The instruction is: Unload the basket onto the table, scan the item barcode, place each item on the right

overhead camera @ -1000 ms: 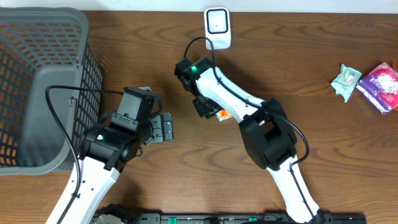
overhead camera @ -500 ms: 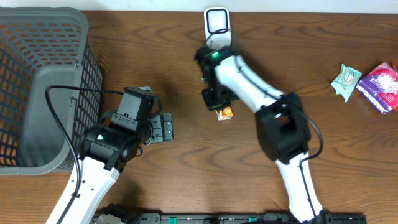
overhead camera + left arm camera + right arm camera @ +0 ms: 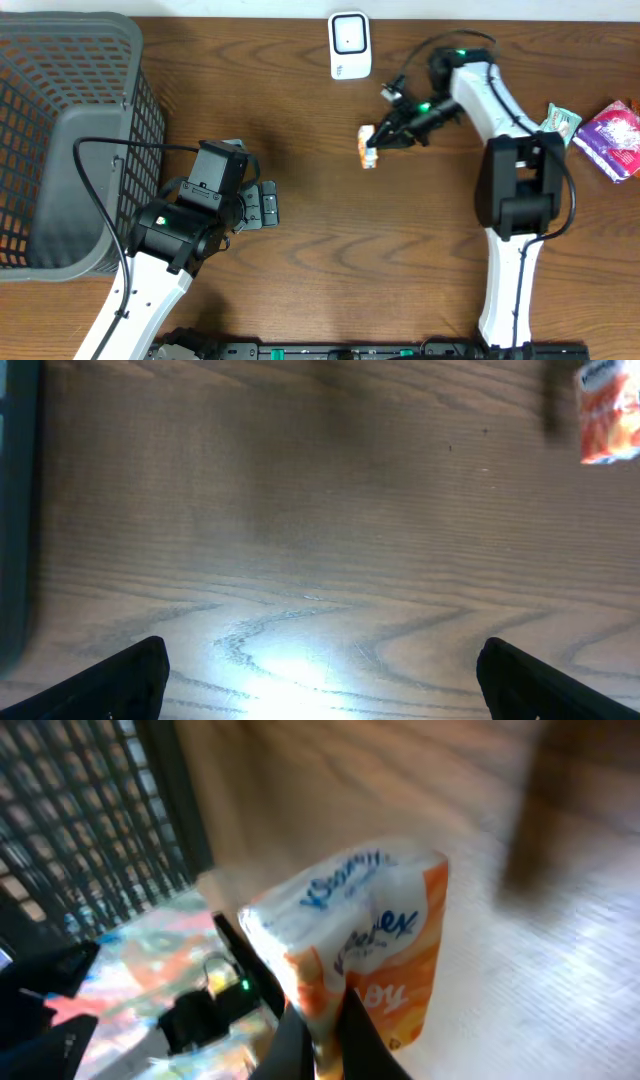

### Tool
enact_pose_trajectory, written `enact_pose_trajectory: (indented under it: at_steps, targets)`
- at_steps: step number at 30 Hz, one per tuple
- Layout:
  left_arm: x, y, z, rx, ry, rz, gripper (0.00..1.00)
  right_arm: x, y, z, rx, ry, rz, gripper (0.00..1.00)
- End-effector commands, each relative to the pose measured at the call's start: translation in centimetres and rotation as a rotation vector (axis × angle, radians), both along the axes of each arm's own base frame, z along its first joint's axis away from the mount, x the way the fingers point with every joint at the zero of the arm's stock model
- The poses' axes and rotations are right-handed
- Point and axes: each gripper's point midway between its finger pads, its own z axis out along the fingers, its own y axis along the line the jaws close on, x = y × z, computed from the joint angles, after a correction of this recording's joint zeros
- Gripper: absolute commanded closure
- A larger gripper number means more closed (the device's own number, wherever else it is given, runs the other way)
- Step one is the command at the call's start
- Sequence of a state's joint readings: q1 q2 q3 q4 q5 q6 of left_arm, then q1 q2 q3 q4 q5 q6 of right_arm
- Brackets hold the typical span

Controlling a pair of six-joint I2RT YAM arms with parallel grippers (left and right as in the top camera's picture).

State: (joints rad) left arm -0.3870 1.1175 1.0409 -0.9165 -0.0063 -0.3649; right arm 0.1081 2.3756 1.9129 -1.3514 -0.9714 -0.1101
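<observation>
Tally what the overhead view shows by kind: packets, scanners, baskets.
Packets: 3 (orange tissue pack held in the right gripper, green packet, purple packet)
Scanner: 1
Basket: 1
Total: 5

The right pincer (image 3: 322, 1025) is closed on the lower edge of a tissue pack (image 3: 360, 955), and its two thin dark fingers (image 3: 296, 1042) pinch the wrapper from both sides. The pack is white on top and orange below, with blue letters on it, and it stands tilted. Left of the pack and above it there is a dark mesh basket (image 3: 90, 810). Below-left of the pack is a black machine part (image 3: 200, 1012) with a small green light, but it is too blurred to tell more. Right of the pack lies the wooden tabletop (image 3: 560, 980), with a dark blurred patch above it.
</observation>
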Motion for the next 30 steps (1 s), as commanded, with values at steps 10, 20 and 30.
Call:
enact_pose_trajectory:
  at_steps: [10,20,30]
  targets:
    - [0.0,0.2,0.0,0.011,-0.001,-0.004,0.02,-2.6,-9.1,-6.3,-0.143,0.172,-0.138,0.96]
    - [0.0,0.2,0.0,0.011,-0.001,-0.004,0.02,-2.6,-12.3,-2.8,-0.317,0.122,-0.103,0.34]
    - [0.0,0.2,0.0,0.011,-0.001,-0.004,0.02,-3.5,-10.2,-4.0,-0.410,0.113,-0.013,0.51]
